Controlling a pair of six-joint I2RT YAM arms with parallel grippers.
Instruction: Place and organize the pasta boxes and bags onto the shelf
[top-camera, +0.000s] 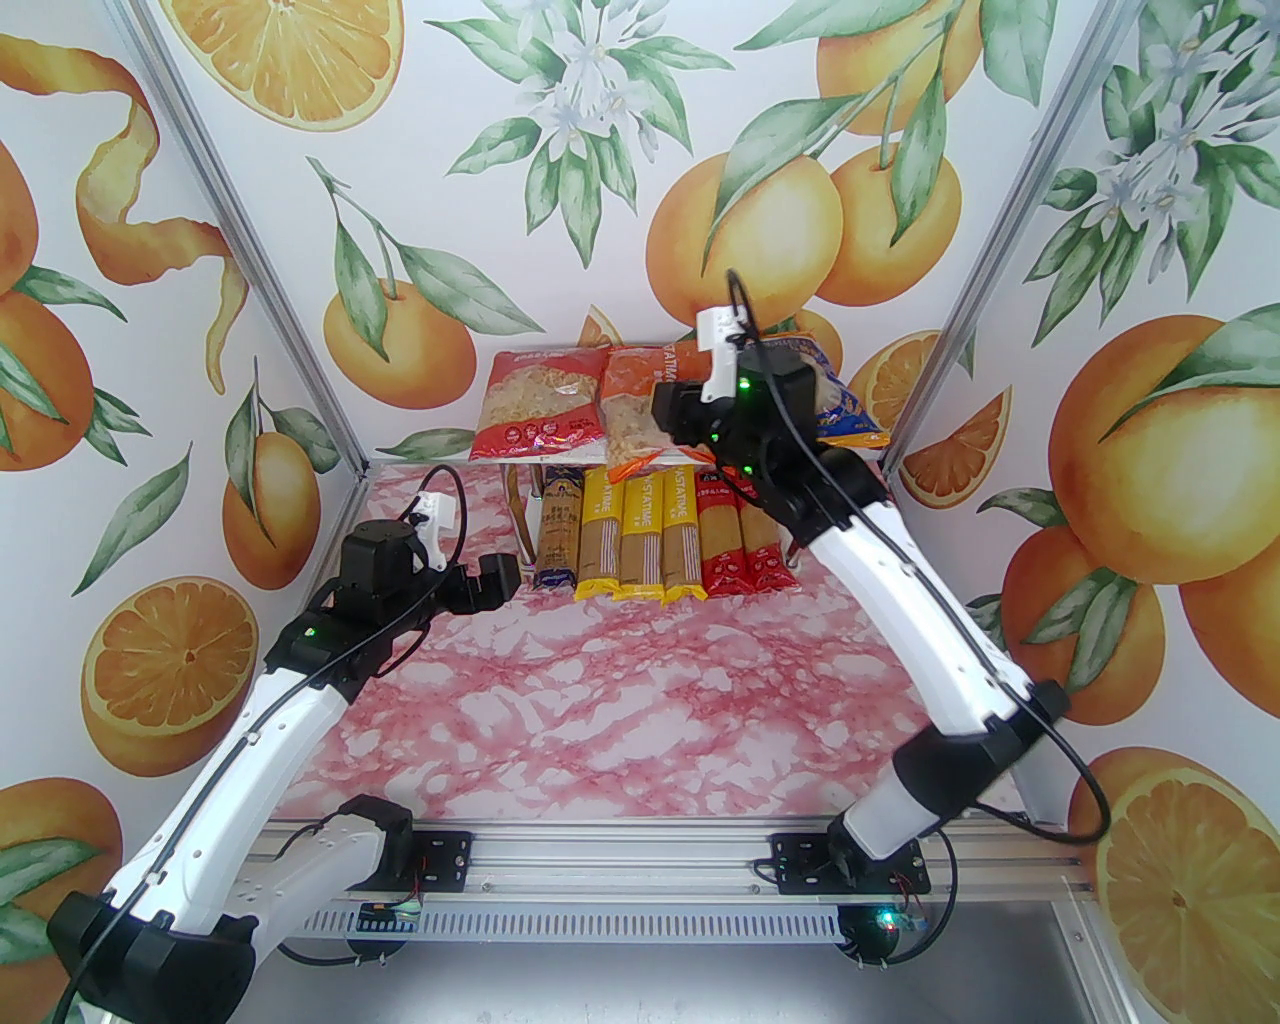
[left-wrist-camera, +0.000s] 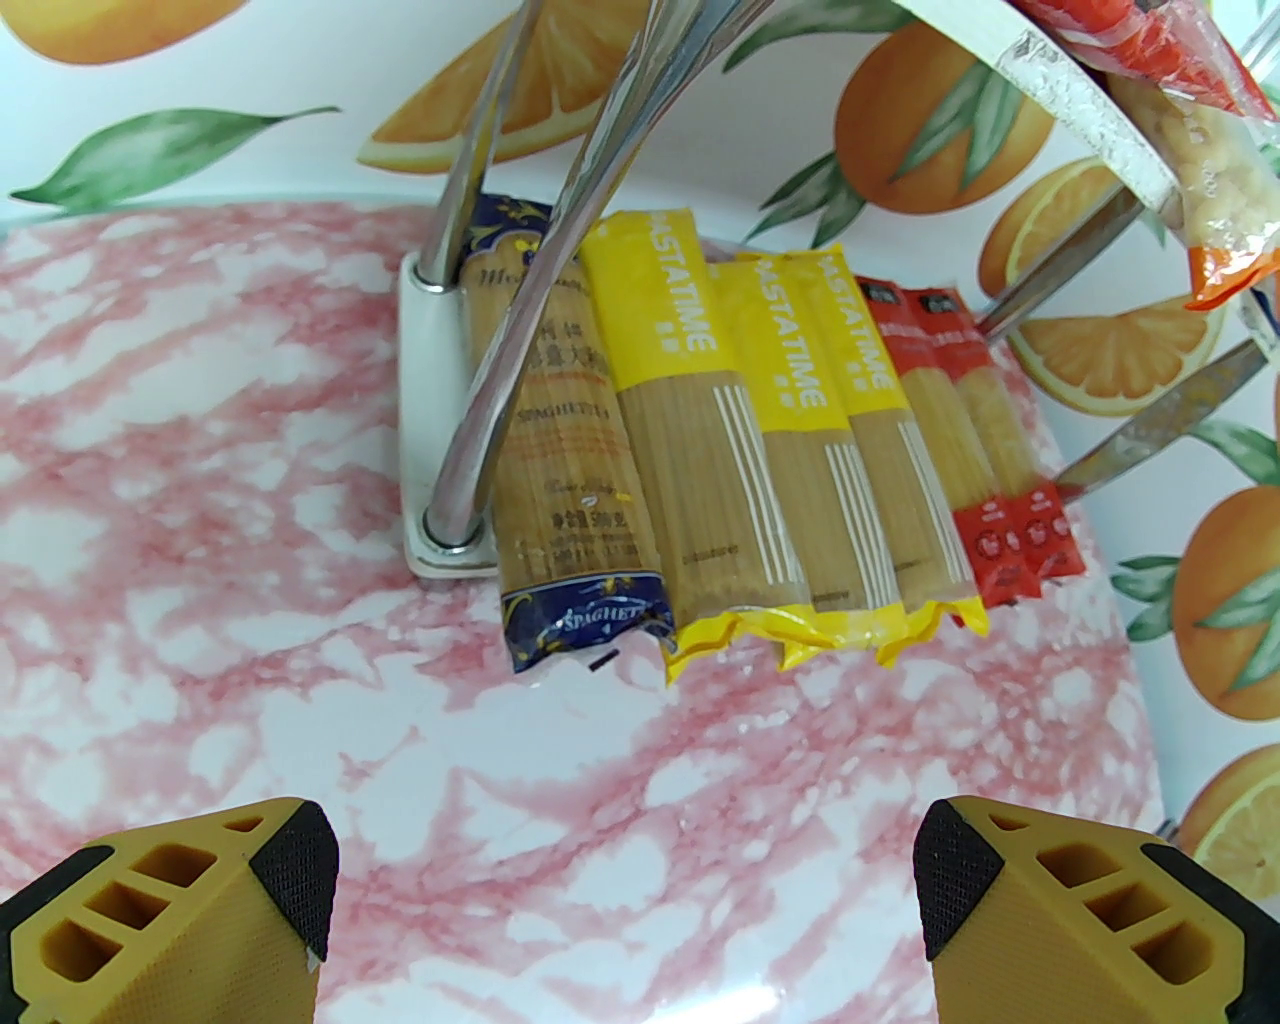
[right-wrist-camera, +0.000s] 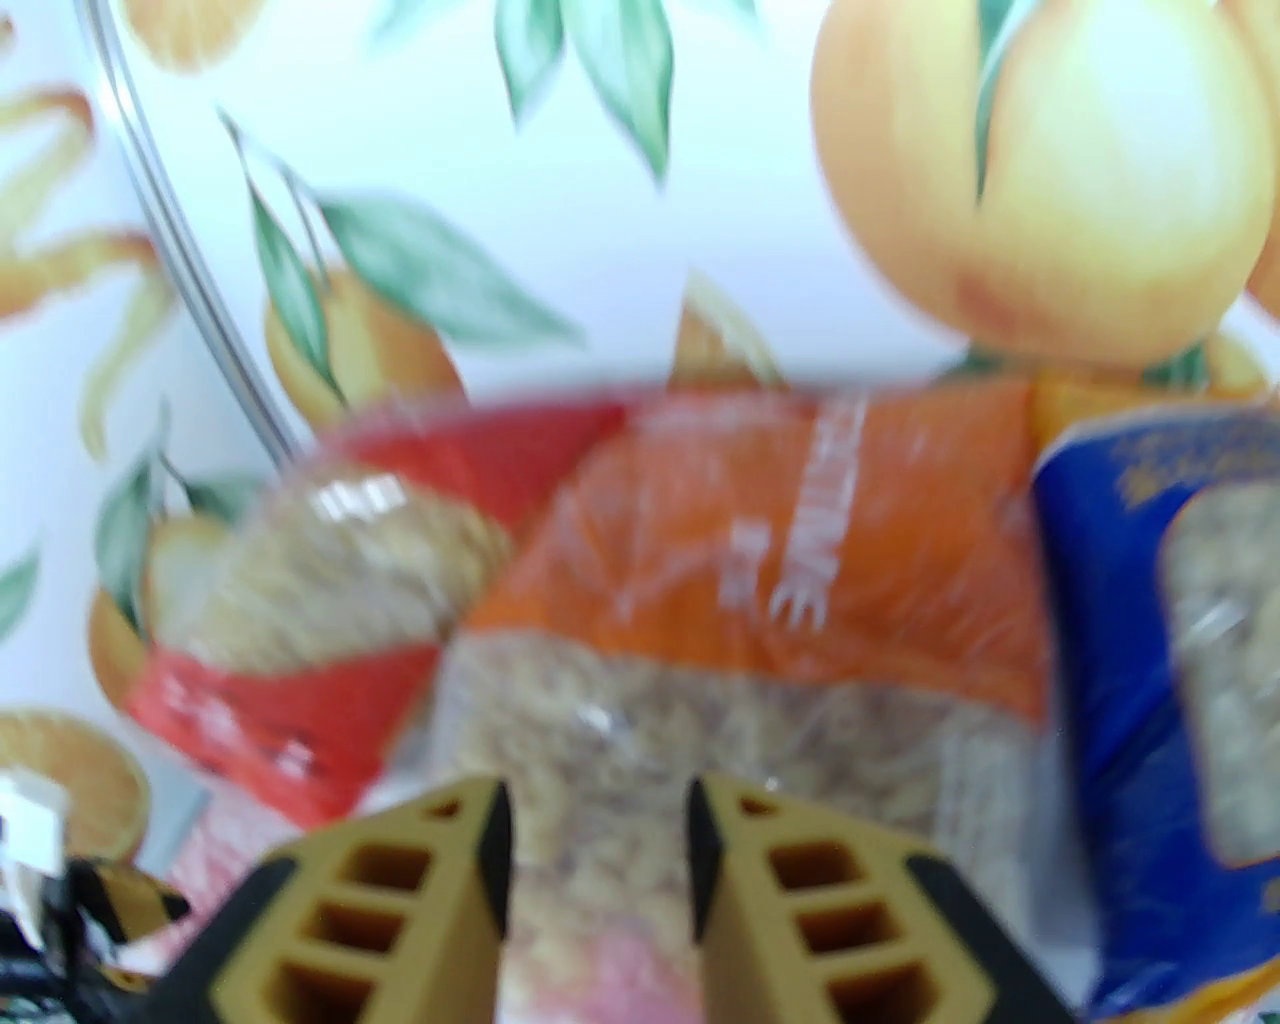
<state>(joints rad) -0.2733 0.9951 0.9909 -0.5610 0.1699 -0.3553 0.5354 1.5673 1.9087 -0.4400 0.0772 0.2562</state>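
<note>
Shelf (left-wrist-camera: 420, 380): at 12 o'clock on the table (top-camera: 640, 700).
Upper tier: red bag (top-camera: 540, 400), orange bag (top-camera: 640, 410), blue bag (top-camera: 845, 400), running from 9 to 3 o'clock.
Lower tier: spaghetti packs (top-camera: 650, 535) side by side (dark blue at the 9 o'clock end, reds at 3).
Left gripper (left-wrist-camera: 625, 880): fingers spread wide, empty, packs at its 12 o'clock.
Right gripper (right-wrist-camera: 598, 850): fingers parted by a narrow gap at the orange bag's near edge; blur hides any contact.

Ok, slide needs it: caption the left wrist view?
Open left gripper facing six spaghetti packs on the table beneath the shelf.
</note>
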